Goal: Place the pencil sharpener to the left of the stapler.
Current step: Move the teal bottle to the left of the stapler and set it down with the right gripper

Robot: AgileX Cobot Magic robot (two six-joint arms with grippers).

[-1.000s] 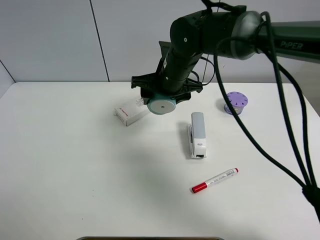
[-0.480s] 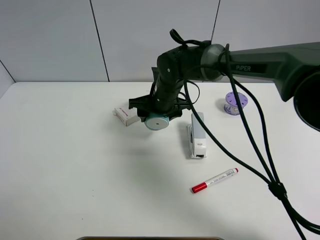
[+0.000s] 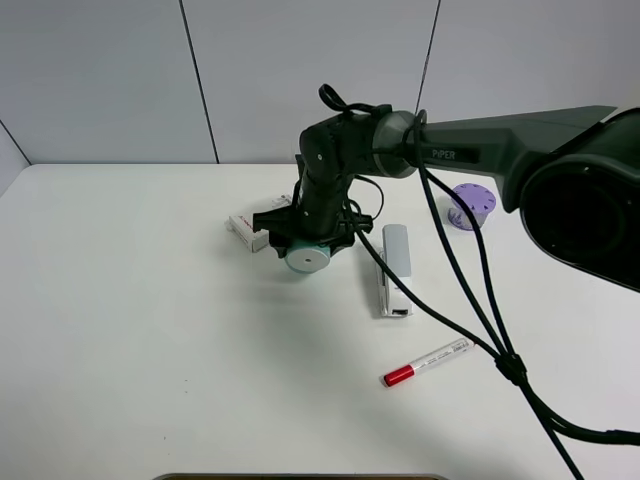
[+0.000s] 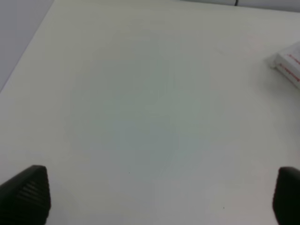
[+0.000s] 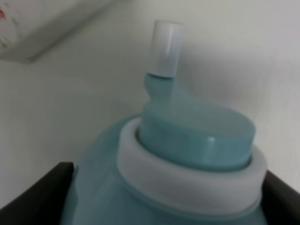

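The teal pencil sharpener (image 3: 306, 257) hangs low over the table, its pale round face toward the camera, held in my right gripper (image 3: 312, 243), which is shut on it. Up close in the right wrist view the pencil sharpener (image 5: 187, 154) fills the frame, with its white knob (image 5: 165, 47) pointing away and the dark fingers (image 5: 37, 192) at both sides. The grey and white stapler (image 3: 394, 268) lies just right of the sharpener. My left gripper (image 4: 154, 194) is open over bare table, with only its fingertips (image 4: 26, 194) showing.
A flat white box (image 3: 252, 229) lies just left of and behind the sharpener, also visible as the box (image 4: 287, 65) in the left wrist view. A purple cylinder (image 3: 470, 206) stands at the back right. A red-capped marker (image 3: 428, 361) lies in front of the stapler.
My right arm has come down and slightly toward the front with the pencil sharpener, from well above the table to just over it, left of the stapler.
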